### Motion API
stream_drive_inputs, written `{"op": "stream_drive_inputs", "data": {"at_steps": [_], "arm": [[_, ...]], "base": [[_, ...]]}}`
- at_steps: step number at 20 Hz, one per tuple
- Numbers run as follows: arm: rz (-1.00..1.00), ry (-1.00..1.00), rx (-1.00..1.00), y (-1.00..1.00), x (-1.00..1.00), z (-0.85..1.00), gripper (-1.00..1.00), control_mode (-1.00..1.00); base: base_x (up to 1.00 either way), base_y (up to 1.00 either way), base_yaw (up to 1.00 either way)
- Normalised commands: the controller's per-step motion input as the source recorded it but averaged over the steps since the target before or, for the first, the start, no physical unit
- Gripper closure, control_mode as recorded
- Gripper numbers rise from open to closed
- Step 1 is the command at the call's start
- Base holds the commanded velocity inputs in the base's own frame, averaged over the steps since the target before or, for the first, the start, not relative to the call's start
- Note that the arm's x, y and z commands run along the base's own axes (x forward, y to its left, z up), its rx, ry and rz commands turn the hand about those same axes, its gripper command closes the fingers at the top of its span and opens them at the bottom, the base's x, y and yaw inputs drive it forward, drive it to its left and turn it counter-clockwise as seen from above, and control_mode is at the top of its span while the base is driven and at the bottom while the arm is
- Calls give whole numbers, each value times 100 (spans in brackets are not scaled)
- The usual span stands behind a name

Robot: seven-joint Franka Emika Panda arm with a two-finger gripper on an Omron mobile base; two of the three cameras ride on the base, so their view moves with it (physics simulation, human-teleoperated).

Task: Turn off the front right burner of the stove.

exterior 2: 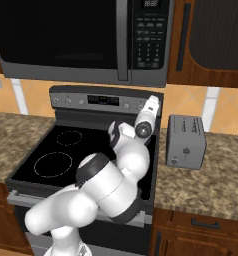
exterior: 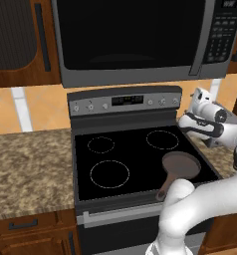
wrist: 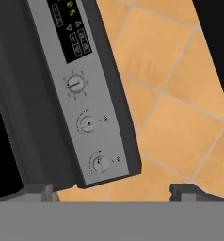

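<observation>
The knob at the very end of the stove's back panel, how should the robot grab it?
Pinch the round end knob across its rim, coming straight at the grey back panel from the front. It sits nearly flat, so the open gripper should probably straddle it.

1. One stove (exterior: 80,196) stands between two stretches of worktop (exterior: 26,164).
2. Three white-dashed rings (exterior: 109,174) show on its black glass top.
3. One brown frying pan (exterior: 180,167) sits at the front right corner.
4. One microwave (exterior: 135,37) hangs above.
5. One toaster (exterior 2: 186,141) stands on the right worktop.
6. Three knobs (wrist: 88,124) line the back panel's right end in the hand view.
</observation>
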Motion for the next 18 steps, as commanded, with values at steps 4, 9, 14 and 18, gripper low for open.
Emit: {"op": "stream_drive_inputs", "data": {"at_steps": [4,9,14,18], "arm": [[0,0,-2,0,28,-16,-100,-100],[0,0,0,0,34,-7,-100,-100],[0,0,0,0,41,-16,-100,-100],[0,0,0,0,48,-24,-100,-100]], "base": [[0,0,0],[0,0,0],[0,0,0],[0,0,0]]}}
